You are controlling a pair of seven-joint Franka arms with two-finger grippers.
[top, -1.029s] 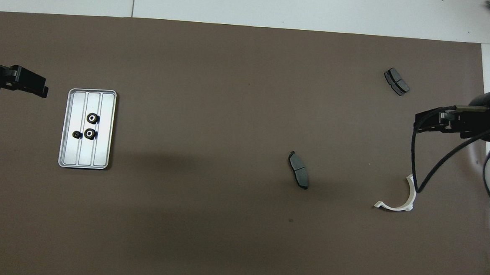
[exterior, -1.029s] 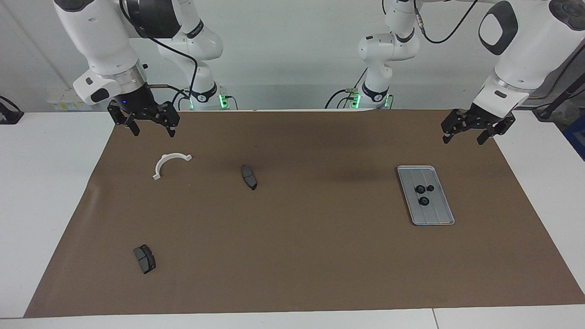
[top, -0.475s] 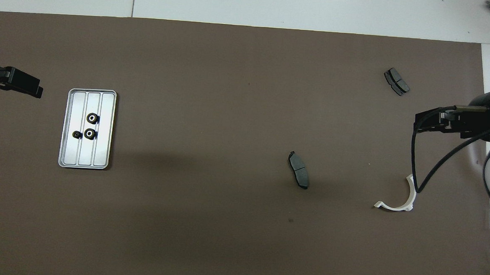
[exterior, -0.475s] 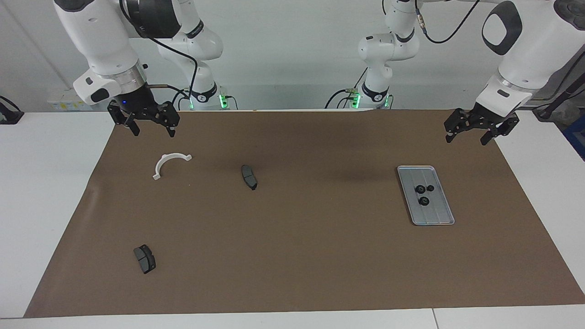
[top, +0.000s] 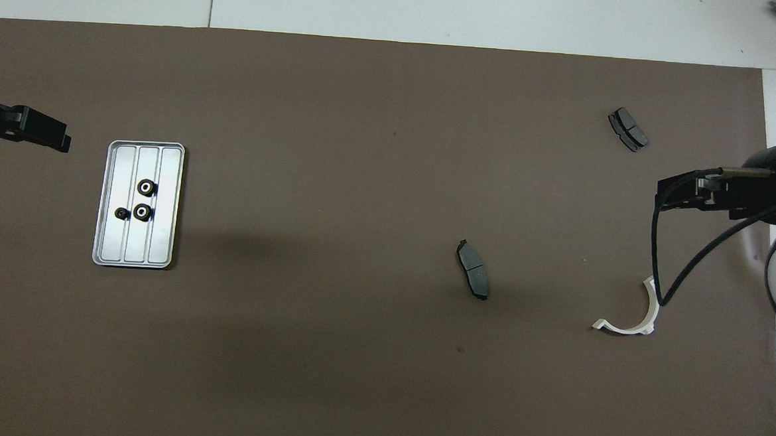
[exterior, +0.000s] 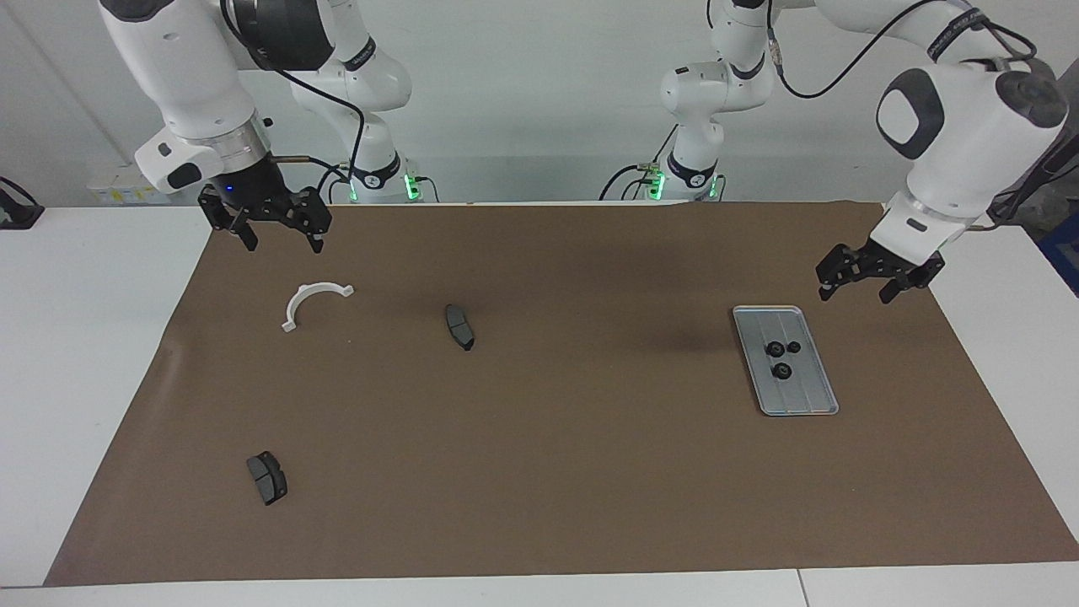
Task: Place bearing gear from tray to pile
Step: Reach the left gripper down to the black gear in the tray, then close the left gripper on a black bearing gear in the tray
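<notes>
The silver-grey tray (exterior: 805, 396) (top: 161, 246) lies on the brown mat toward the left arm's end of the table. On it sit three black bearing gears (exterior: 782, 371) (top: 146, 187). My left gripper (exterior: 856, 293) (top: 60, 141) hangs open and empty over the mat beside the tray, touching nothing. The pile is a loose scatter: a white curved bracket (exterior: 314, 301) (top: 629, 310), one dark brake pad (exterior: 459, 327) (top: 472, 269) mid-table, and another brake pad (exterior: 267, 477) (top: 628, 129) farther from the robots. My right gripper (exterior: 283, 244) (top: 661, 192) waits open over the mat close to the bracket.
The brown mat (exterior: 590, 472) covers most of the white table. A black cable (top: 684, 260) droops from the right wrist above the bracket.
The left arm has swung and lowered its gripper closer to the tray. The right arm, the tray and the scattered parts have not moved.
</notes>
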